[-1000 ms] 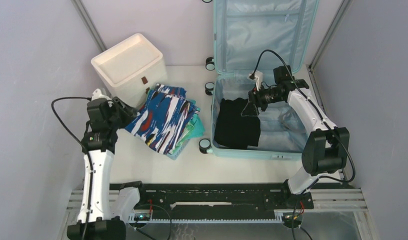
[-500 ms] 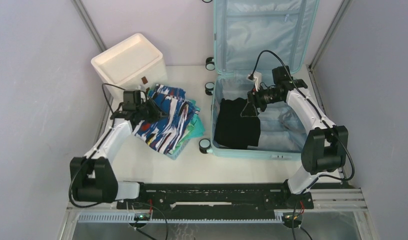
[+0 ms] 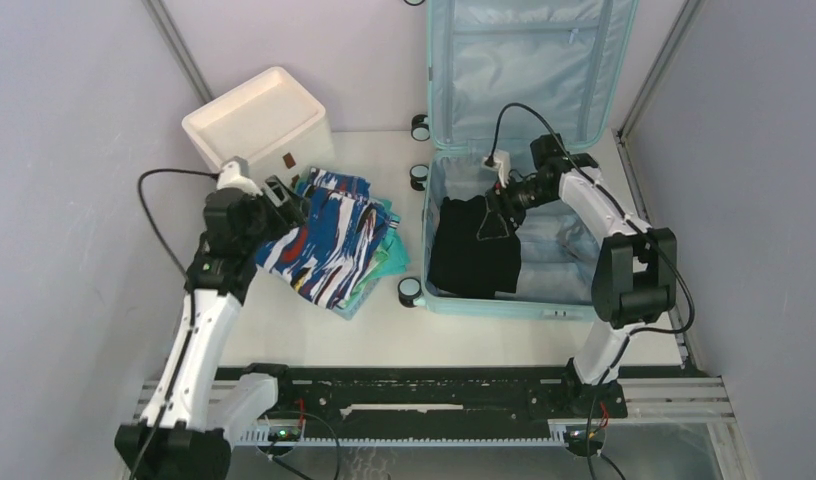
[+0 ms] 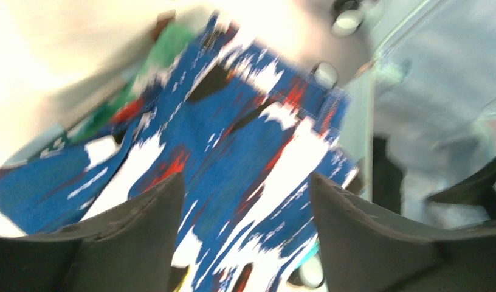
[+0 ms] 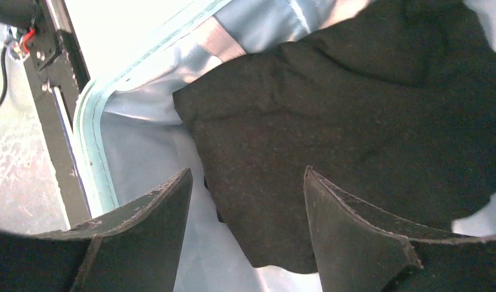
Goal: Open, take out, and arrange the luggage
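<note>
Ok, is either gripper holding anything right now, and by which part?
Nothing is held. The left gripper hangs open over the blue patterned clothes; the right gripper hangs open over the black garment in the luggage.

The left arm [image 3: 206,325] rises from the near left side and leans forward and a little to the right. At its end the left gripper [image 3: 284,193] points to the right and away, and its two dark fingers [image 4: 136,237] stand apart with nothing between them. The right arm [image 3: 612,215] goes up from the near right side, bends sharply and reaches to the left, so the right gripper [image 3: 494,218] points left and downward, with both sides spread and nothing held.
</note>
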Motion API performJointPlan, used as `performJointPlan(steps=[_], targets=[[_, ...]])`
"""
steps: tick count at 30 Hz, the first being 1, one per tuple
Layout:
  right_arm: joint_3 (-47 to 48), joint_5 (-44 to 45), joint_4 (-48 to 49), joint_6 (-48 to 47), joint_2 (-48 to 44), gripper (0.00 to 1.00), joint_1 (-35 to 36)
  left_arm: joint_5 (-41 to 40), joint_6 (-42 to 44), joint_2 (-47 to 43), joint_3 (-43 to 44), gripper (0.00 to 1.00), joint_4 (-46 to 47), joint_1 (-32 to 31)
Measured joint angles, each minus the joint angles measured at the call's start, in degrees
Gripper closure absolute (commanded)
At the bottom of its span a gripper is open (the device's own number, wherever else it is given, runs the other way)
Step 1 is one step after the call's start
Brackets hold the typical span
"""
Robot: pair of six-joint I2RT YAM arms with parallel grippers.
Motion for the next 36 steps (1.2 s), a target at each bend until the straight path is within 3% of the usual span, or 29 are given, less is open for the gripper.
performJointPlan(steps=[7,10,19,25,28,32,36], targets=[[-4.3,0.0,-1.3,-13.0,-1.1,0.18,7.2,-3.1,-3.0,-10.8,-6.2,0.00,18.8,0.4],[-8.6,1.5,-0.2,-16.0,-1.9,0.17,10.7,-1.9,-5.3,-11.8,-7.8,0.00,21.7,0.6],[-16.6,11.5,14.6,-10.2,-1.9,0.18,17.1,1.1,-9.9,-17.5,-12.4,0.00,22.3,0.6],[-19.2,22.9,23.1,-4.0,-2.9,0.26,23.1,3.5,-12.3,-20.9,-14.4,0.00,22.5,0.5],[-19.5,27.7,26.1,-2.2,-2.6,0.36,25.1,4.8,-13.8,-21.9,-15.5,0.00,22.5,0.2],[-19.5,32.0,28.4,-1.4,-2.1,0.65,25.9,6.5,-15.7,-23.3,-16.3,0.00,22.4,0.0],[-19.5,33.0,29.4,0.0,-2.2,0.86,25.3,8.1,-17.1,-24.8,-16.7,0.01,22.4,-0.2]])
